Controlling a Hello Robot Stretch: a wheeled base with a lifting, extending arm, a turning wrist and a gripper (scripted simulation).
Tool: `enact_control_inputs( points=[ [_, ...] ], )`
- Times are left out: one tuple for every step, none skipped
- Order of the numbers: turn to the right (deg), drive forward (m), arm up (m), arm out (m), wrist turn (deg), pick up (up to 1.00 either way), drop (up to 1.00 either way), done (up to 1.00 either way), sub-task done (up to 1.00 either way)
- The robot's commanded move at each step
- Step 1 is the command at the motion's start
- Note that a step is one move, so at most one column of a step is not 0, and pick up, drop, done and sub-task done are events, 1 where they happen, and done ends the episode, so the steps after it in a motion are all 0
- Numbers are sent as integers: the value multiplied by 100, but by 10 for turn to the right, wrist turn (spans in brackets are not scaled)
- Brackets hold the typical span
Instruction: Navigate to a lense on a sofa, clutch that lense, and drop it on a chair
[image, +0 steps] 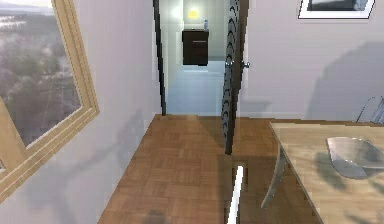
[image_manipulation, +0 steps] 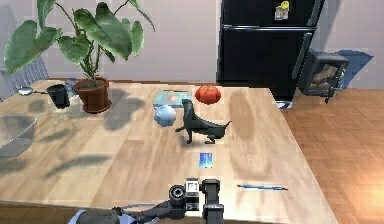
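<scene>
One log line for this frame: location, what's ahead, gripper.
at: wooden table | ahead: open doorway | tabletop: potted plant, dog statue, pen | gripper: at table's near edge, hold cannot tell

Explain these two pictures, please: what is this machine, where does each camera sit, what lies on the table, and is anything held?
This is a wheeled robot with one arm and a two-finger gripper, in a simulated house. The forward view looks ahead from the robot: a window, an open door and a table with a glass bowl. The arm side view looks out to the side where the arm reaches. On the table there: a potted plant, a dark cup, a red round thing, a pale ball, a dark animal statue, a small blue card and a pen; a black fridge stands behind. The gripper shows at the bottom edge; I cannot tell whether it holds anything.
</scene>
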Motion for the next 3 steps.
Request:
enact_control_inputs(
  points=[
    [0,0,-32,0,0,0,0,0,0],
    [0,0,0,0,0,0,100,0,0],
    [0,0,10,0,0,0,0,0,0]
  ],
)
